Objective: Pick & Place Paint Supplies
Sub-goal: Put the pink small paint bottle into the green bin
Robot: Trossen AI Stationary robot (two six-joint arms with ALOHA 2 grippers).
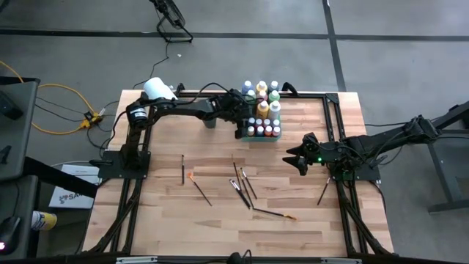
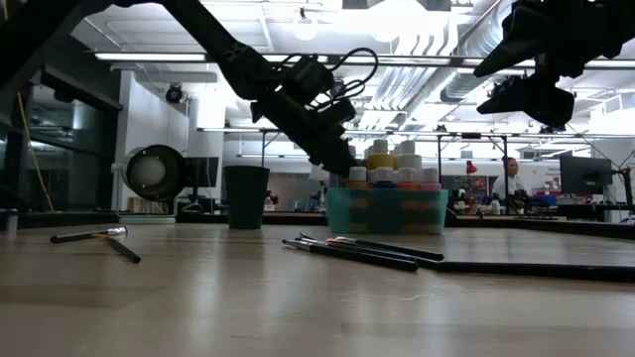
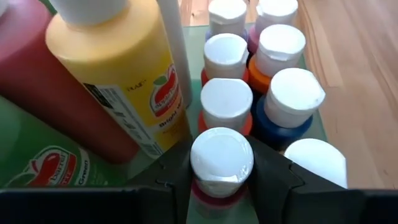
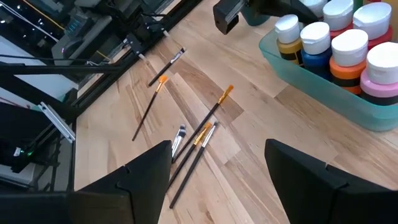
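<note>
Picking step in hand, by the look of it: left gripper (image 3: 221, 186) down in the green tray (image 4: 323, 87), fingers part open around the white cap of a small pink bottle (image 3: 221, 158), beside the big yellow bottle (image 3: 118, 74) and the other capped bottles. Right gripper (image 4: 227, 180) waiting high over the table's right side, jaws wide and empty. Paintbrushes (image 1: 242, 187) scattered on the table (image 1: 168, 220), well apart from the tray. Next, probably: close on the bottle, lift straight up to avoid toppling neighbours
</note>
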